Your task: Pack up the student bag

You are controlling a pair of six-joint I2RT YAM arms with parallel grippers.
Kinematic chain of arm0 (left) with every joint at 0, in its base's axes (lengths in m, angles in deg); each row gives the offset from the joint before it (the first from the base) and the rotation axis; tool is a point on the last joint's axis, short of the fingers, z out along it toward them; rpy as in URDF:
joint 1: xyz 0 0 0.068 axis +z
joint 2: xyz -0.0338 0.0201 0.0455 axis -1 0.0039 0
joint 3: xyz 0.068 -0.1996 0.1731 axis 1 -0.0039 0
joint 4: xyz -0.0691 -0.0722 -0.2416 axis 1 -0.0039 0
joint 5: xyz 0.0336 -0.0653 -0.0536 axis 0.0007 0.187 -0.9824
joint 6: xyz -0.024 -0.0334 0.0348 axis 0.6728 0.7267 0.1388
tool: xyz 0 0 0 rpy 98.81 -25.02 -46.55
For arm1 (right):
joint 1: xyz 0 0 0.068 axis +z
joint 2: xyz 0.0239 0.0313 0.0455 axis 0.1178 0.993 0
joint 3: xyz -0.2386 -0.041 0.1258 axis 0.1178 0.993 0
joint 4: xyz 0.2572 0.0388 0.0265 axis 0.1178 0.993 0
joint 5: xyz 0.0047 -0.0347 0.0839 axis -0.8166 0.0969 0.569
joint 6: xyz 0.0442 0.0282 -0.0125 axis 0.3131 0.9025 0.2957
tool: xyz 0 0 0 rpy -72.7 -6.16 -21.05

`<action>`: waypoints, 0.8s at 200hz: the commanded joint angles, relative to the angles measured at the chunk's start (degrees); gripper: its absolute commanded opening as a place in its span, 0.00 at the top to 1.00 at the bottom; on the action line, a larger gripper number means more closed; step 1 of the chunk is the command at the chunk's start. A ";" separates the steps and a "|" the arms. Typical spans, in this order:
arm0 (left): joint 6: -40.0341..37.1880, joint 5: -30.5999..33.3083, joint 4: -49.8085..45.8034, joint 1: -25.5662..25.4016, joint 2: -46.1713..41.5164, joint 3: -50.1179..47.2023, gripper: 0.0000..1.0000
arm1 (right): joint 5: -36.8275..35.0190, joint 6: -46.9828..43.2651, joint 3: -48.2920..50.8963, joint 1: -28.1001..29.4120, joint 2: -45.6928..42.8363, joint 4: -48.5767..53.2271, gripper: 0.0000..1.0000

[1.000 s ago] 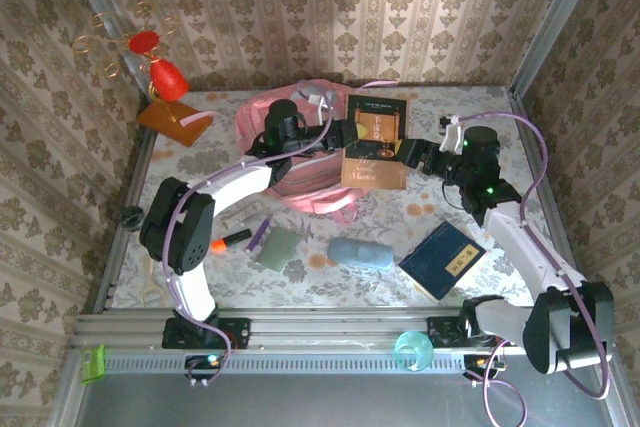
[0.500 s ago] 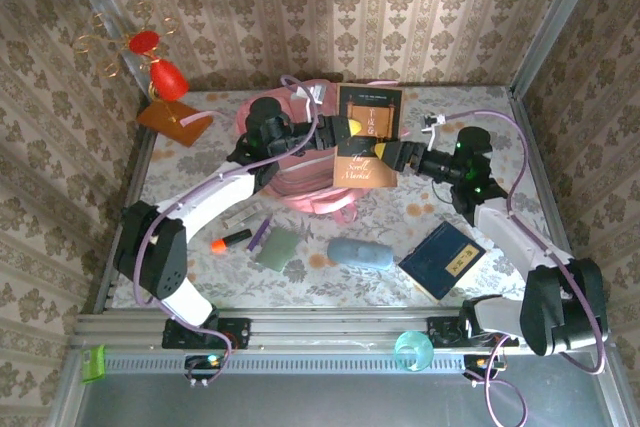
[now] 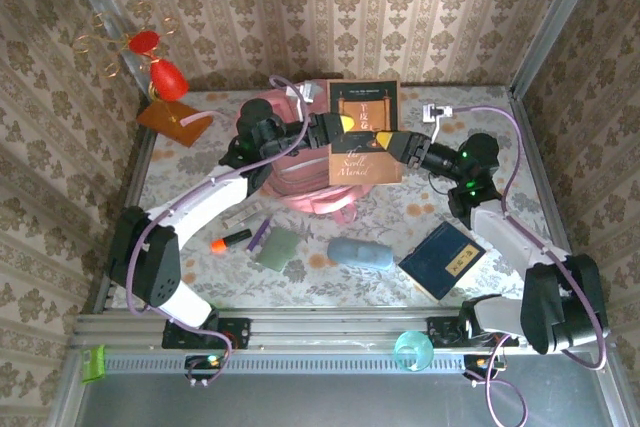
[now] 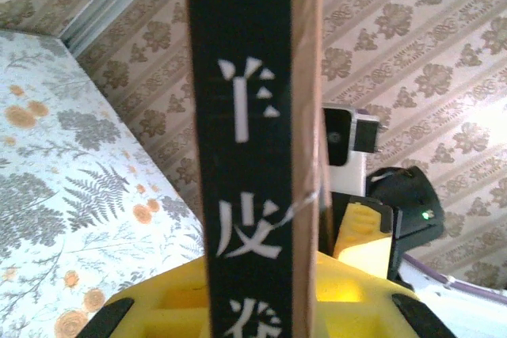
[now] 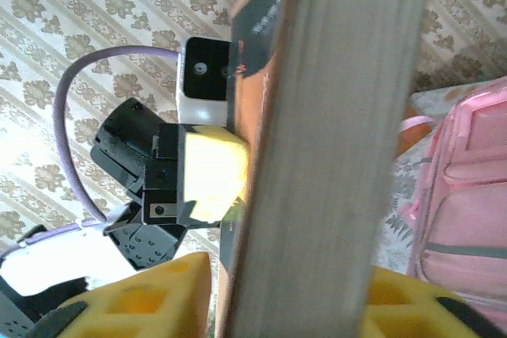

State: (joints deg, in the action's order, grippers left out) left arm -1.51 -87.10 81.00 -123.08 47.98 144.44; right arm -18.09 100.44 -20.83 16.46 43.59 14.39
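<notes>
Found brown book (image 3: 365,162) held clear of table (image 3: 190,172), front cover turned toward overhead camera, gripped from one side. Saw left gripper (image 3: 338,127) pinched nearly closed on black spine edge, white characters running along it, yellow fingers on either face. Saw right gripper (image 3: 388,137) on opposite, page-edge side, jaws closing around both covers, not yet gripping book. Located student bag (image 3: 300,187) lying at back middle of table, directly under book, pink, partly hidden by book and left arm. From right wrist, glimpsed bag low and right of book. Noted dark blue book (image 3: 442,259) and pale blue pouch (image 3: 360,252) flat on table nearer arm bases, well apart from both grippers.
</notes>
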 commanded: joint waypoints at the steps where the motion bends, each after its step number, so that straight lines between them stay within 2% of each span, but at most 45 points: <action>1: 0.34 2.81 2.80 0.87 -0.98 -1.11 1.00 | -3.38 1.96 0.52 0.22 -2.47 -1.21 0.82; 6: -0.13 2.53 2.47 0.87 -0.78 -1.22 0.99 | -4.07 1.72 0.39 0.22 -2.76 0.04 0.88; 10: -0.52 2.32 2.22 0.87 -0.67 -1.42 0.95 | -4.56 1.52 0.21 0.24 -2.91 0.99 0.92; 16: -1.35 2.00 1.55 0.87 -0.47 -1.77 0.87 | -5.07 1.16 0.12 0.24 -3.18 2.00 0.96; 21: -2.15 1.76 0.82 0.95 -0.52 -2.08 0.75 | -5.27 0.64 -0.07 0.09 -3.39 3.34 0.98; 33: -6.12 1.94 -2.06 1.29 -0.77 -3.61 0.57 | -6.30 -1.25 -1.15 -0.64 -4.30 9.61 1.00; 45: -13.10 4.52 -8.99 1.95 -1.94 -5.45 0.43 | -7.62 -3.49 -2.15 -2.40 -5.35 17.32 1.00; 56: -23.57 9.11 -18.32 2.10 -3.13 -6.10 0.32 | -8.90 -4.79 -3.22 -4.95 -6.03 25.04 1.00; 66: -33.04 14.91 -27.92 1.72 -3.43 -5.44 0.30 | -9.03 -5.33 -4.27 -7.65 -6.14 31.73 1.00; 78: -43.28 18.98 -37.04 1.08 -2.45 -3.64 0.27 | -8.45 -5.35 -4.54 -10.61 -5.96 36.23 1.00; 98: -54.11 23.61 -46.79 -0.44 1.11 -0.74 0.28 | -7.94 -6.69 -4.18 -13.66 -5.96 39.41 1.00; 119: -59.98 23.76 -51.17 -1.80 5.48 1.24 0.27 | -8.55 -8.75 -4.15 -14.00 -5.80 42.24 1.00; 140: -61.97 23.06 -53.78 -2.51 9.62 3.94 0.27 | -8.51 -8.57 -3.70 -14.09 -5.31 42.16 1.00; 160: -63.21 23.67 -55.86 -2.57 12.38 6.41 0.32 | -7.85 -8.10 -3.70 -14.12 -4.43 41.75 1.00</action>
State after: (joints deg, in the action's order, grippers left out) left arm -57.70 -65.14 32.28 -125.63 58.01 147.19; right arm -27.14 93.46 -22.95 2.21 39.15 57.25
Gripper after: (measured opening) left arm 0.709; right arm 0.168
